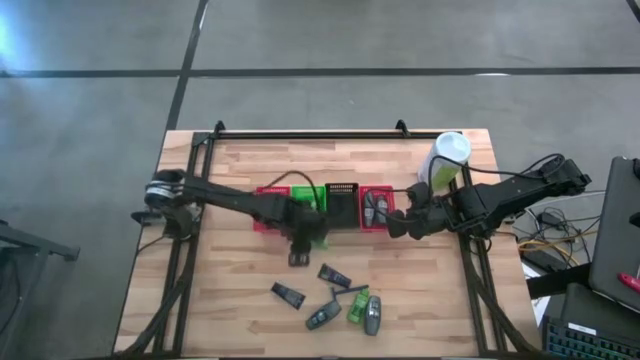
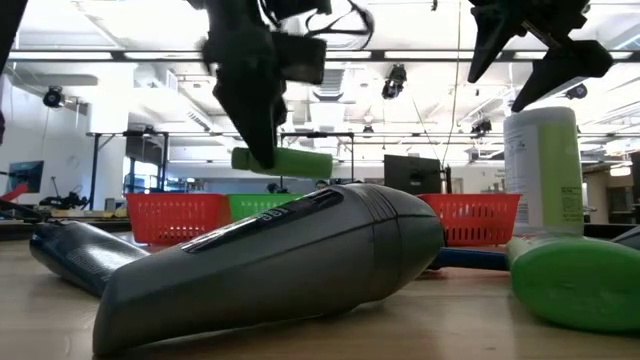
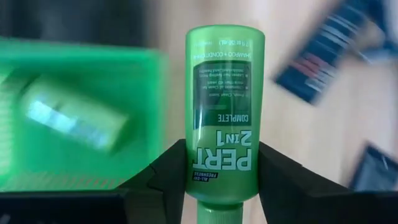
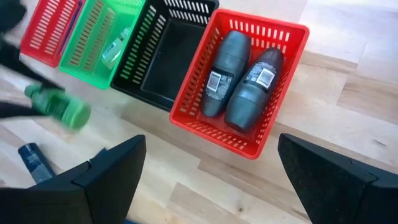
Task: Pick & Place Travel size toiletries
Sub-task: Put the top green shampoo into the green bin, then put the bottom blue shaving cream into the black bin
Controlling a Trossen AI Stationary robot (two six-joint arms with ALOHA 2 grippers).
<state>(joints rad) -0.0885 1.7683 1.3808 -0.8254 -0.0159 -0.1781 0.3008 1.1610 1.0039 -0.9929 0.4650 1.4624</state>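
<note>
The green Pert shampoo bottle (image 3: 224, 112) sat clamped between the left claw (image 3: 224, 186) fingers, cap end toward the wrist. In the low view it hung clear of the surface, level, above the green basket (image 2: 262, 207). In the high view the left claw (image 1: 303, 232) was at the centre of the frame, at the lower edge of the green basket (image 1: 308, 197), so the bottle looked about to be dropped in.

That basket already held one green bottle (image 4: 112, 54), seen in the upper left of the right wrist view. The red basket (image 4: 283, 87) in the middle of that view held two grey oval bottles (image 4: 225, 71) side by side. The black basket (image 4: 163, 43) between them looked empty. A second red basket (image 1: 270, 208) lay left of the green one in the high view; its contents could not be made out.

The right claw (image 1: 402, 224) hovered wide open and empty just right of the red basket (image 1: 377, 208), beside the tall white-and-green canister (image 1: 447, 160).

Still loose on the wooden surface (image 1: 230, 290), toward the lower centre of the high view, lay dark tubes (image 1: 288, 295), a green bottle (image 1: 358, 308) and a grey bottle (image 1: 373, 314). By my count roughly a third was sorted, with several items left to move.
</note>
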